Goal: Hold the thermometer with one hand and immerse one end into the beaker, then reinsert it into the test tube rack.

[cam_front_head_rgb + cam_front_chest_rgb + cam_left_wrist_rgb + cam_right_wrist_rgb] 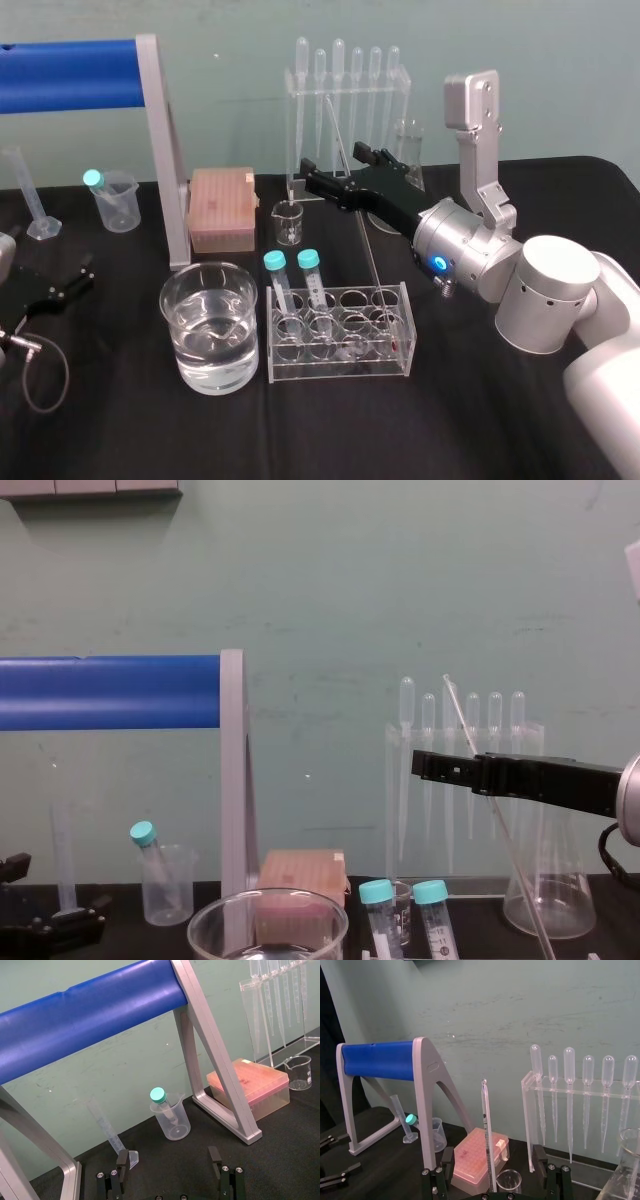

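Closest to me, the beaker (210, 365) is part full with nothing dipped in it, and the test tube rack (340, 368) sits just beside it on the right. Left gripper (167, 1160) is parked far left, fingers spread. The thermometer (368, 240) leans in a back-right rack slot. Right gripper (493, 1156) straddles its upper part, fingers spread, not pinching. My read: either the dip hasn't started or it's all done. I can't tell which.

Along the black-clothed table's (130, 440) far edge stand a clear acrylic stand of bulb-topped plastic pipettes (347, 100), a pink plastic tip box (222, 210) and a silver metal frame (165, 150) bearing a blue cylindrical roller (68, 75). A cloudy plastic beaker (117, 208) sits toward the far left corner.
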